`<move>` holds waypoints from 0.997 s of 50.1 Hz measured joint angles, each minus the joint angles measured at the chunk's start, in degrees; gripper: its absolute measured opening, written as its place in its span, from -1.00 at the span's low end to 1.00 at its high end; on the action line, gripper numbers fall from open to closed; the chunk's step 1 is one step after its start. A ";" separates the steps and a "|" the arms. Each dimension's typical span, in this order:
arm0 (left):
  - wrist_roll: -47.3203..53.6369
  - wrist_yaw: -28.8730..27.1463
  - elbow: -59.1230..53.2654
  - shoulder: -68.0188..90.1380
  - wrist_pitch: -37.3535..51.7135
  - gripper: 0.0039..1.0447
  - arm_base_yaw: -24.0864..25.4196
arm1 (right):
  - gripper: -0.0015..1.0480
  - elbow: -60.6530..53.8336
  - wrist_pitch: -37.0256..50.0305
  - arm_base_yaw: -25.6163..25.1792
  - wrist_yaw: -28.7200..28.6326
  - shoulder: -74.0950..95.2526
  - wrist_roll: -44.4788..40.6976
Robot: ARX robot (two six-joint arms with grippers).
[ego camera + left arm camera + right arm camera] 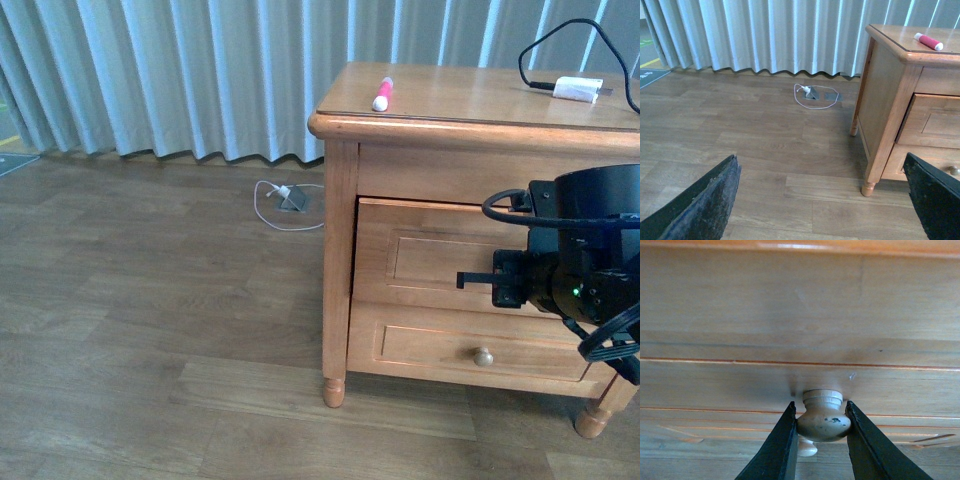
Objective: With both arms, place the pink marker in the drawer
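The pink marker (pixel 382 94) with a white cap end lies on the left part of the cabinet top; it also shows in the left wrist view (pixel 928 41). The upper drawer (pixel 420 255) is still closed. My right arm (pixel 580 265) hides its knob in the front view. In the right wrist view my right gripper (pixel 822 422) is shut on the round pale drawer knob (pixel 823 419), one jaw on each side. My left gripper (pixel 822 200) is open and empty, low over the floor left of the cabinet, with only its two fingers (pixel 705 205) showing.
A white plug adapter (pixel 578 89) with black cable lies at the right back of the cabinet top. The lower drawer (pixel 470 345) is closed, with its knob (pixel 483 356) showing. A white cable loop (pixel 285 203) lies on the wooden floor by the curtain (pixel 180 70).
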 joint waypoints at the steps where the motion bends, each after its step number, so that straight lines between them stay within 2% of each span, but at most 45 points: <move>1: 0.02 0.00 0.00 0.00 0.00 0.89 0.00 | -0.56 -0.81 -0.02 0.00 -0.26 -0.57 0.24; 8: 0.02 0.00 0.00 0.00 0.00 0.89 0.00 | -0.56 -6.43 -0.07 0.22 -1.49 -4.33 1.49; 24: 0.02 0.02 0.00 0.00 0.00 0.89 0.00 | -0.56 -27.85 6.14 1.11 -4.63 -16.63 3.17; 33: 0.00 0.00 0.00 0.00 0.00 0.89 0.00 | -0.57 -36.04 8.83 1.70 -5.57 -21.31 3.37; 45: 0.02 0.00 0.00 0.00 0.00 0.89 0.00 | 0.08 -41.62 9.51 1.77 -4.13 -27.21 4.46; 50: 0.00 0.00 0.00 0.00 0.00 0.89 0.00 | 0.45 -44.00 6.10 1.33 -4.37 -33.88 5.42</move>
